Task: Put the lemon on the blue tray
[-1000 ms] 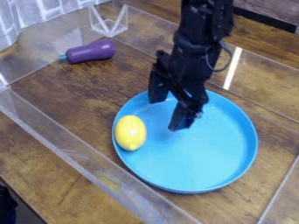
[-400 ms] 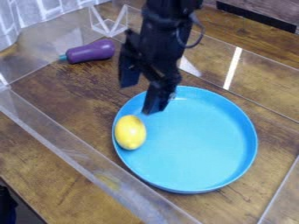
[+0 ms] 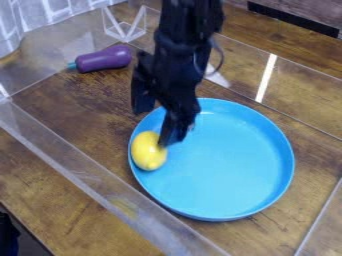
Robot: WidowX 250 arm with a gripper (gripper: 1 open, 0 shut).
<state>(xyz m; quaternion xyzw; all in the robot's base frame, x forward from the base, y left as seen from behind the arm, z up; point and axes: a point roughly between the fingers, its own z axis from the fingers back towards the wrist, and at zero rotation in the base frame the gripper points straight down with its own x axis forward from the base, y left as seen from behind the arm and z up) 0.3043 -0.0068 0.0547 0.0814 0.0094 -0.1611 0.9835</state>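
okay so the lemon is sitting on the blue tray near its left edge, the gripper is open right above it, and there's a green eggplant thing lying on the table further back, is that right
Not quite: the eggplant-like object is purple, not green, as the camera view shows. The rest holds: the lemon sits on the blue tray near its left edge, the open gripper is right above it, and the purple object lies on the table further back.

A lab-style test bench: clear acrylic walls (image 3: pixel 60 150) fence a wooden tabletop (image 3: pixel 80 110).

Hand shifts left over the lemon

The hand (image 3: pixel 160 118) has moved from the middle of the blue tray (image 3: pixel 247 165) toward its left rim; one finger now overlaps the lemon (image 3: pixel 148 152).
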